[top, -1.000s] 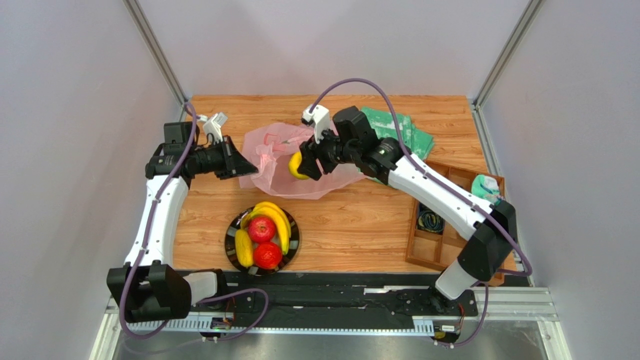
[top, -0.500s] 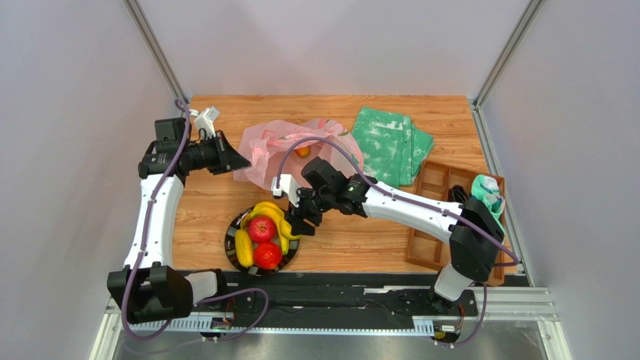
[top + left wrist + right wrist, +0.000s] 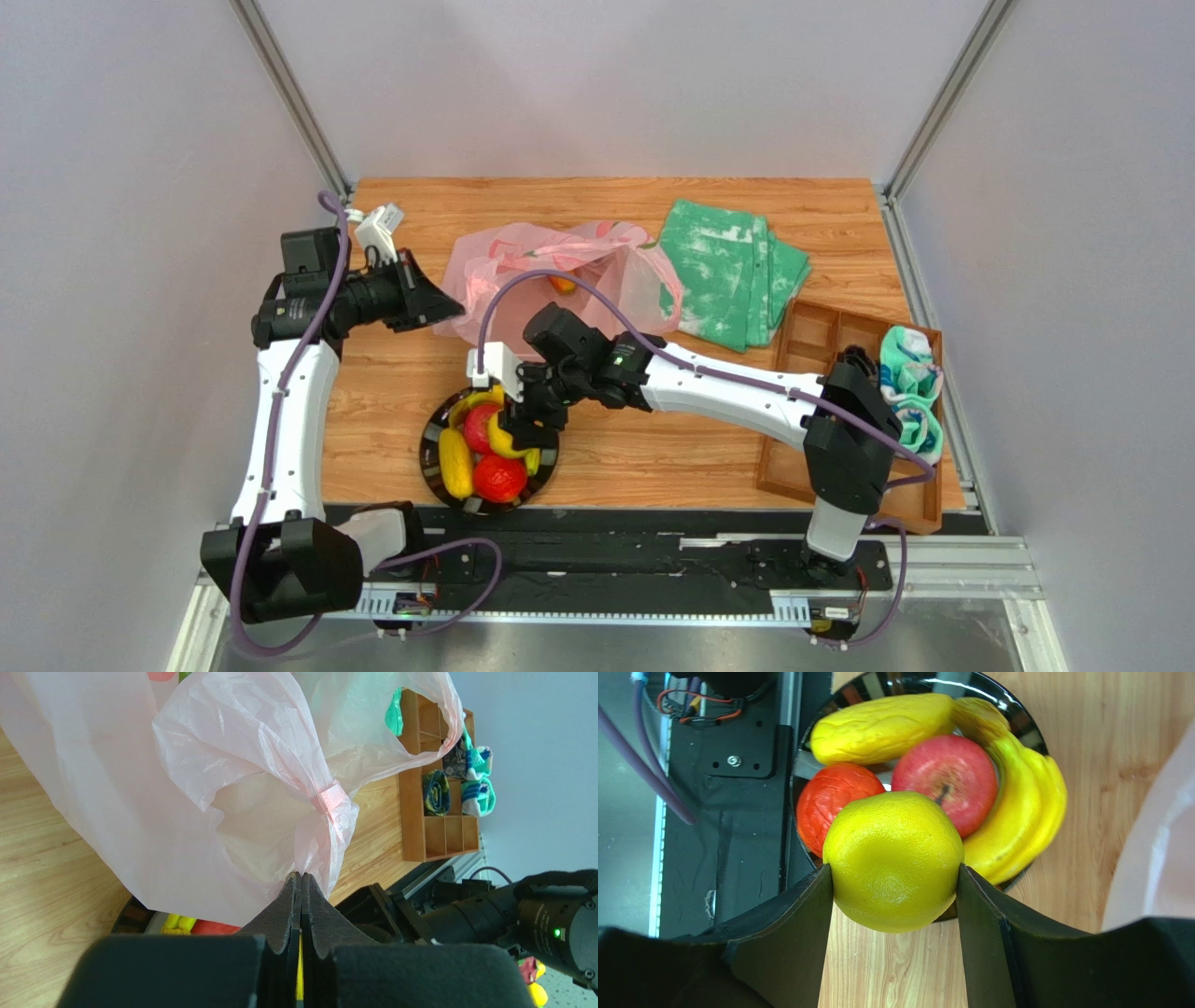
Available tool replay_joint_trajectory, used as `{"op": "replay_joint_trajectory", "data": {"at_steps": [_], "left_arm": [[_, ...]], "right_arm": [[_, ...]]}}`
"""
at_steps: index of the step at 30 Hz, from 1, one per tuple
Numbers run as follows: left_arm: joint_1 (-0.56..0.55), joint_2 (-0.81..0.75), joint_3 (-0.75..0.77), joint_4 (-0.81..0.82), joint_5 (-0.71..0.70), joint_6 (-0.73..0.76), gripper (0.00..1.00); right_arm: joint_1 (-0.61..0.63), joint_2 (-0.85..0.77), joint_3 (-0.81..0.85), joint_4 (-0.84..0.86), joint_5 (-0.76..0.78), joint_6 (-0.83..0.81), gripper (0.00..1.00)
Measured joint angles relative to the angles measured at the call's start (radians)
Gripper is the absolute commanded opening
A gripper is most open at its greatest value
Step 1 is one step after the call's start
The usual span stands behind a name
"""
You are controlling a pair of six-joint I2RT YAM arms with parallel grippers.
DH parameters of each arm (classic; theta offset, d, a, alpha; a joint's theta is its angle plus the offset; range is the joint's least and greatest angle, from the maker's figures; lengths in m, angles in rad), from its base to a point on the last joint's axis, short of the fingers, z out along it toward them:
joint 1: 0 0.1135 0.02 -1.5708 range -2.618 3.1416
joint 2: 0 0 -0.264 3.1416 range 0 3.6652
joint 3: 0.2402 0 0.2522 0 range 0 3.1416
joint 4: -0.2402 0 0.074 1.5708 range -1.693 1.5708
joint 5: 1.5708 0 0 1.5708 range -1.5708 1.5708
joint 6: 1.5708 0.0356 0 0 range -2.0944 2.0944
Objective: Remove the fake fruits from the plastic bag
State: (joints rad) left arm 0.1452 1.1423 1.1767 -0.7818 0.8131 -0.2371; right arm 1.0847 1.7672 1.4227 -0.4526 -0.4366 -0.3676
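1. A folded green cloth [image 3: 730,273] lies on the table [image 3: 701,434] just right of the bag [image 3: 491,287]. A wooden tray [image 3: 821,329] with compartments sits at the right edge, with teal socks [image 3: 912,385] bundled along its outer side.
2. A black plate [image 3: 1018,721] stands near the front of the table. It carries a yellow banana [image 3: 1018,812], a red apple [image 3: 945,773], an orange-red fruit [image 3: 833,801] and a wrinkled yellow fruit [image 3: 878,728], all packed against each other.
3. The right arm stretches across the table in front of the bag. Its right tool [image 3: 892,882] hangs over the plate, grasping a lemon [image 3: 892,847] between both fingers and hiding part of the apple and the orange-red fruit. Whether the lemon touches them I cannot tell.
4. The left tool [image 3: 300,882] is clenched tight, pinching a thin edge of the bag at its left side.
5. The bag is translucent pink and crinkled, with its mouth gaping and one handle gathered into a twisted band. It sits at the far middle of the table, and a small orange fruit [image 3: 563,284] shows inside it.
6. The lemon is round, glossy yellow-green and finely dimpled.
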Motion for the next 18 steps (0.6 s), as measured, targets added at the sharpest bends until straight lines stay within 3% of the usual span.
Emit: {"op": "replay_joint_trajectory", "data": {"at_steps": [8, 10, 13, 18], "left_arm": [[0.001, 0.0, -0.001, -0.006, 0.0, 0.0, 0.0], [0.001, 0.0, -0.001, -0.007, 0.0, 0.0, 0.0], [0.001, 0.0, -0.001, -0.01, 0.0, 0.001, 0.0], [0.002, -0.005, -0.001, -0.013, 0.0, 0.001, 0.0]], "right_arm": [[0.041, 0.07, 0.027, -0.018, -0.012, -0.048, 0.47], [0.04, 0.075, 0.032, -0.014, -0.01, -0.046, 0.65], [0.038, 0.076, 0.032, -0.014, 0.003, -0.04, 0.74], [0.039, 0.075, 0.032, -0.027, 0.02, -0.034, 0.8]]}}
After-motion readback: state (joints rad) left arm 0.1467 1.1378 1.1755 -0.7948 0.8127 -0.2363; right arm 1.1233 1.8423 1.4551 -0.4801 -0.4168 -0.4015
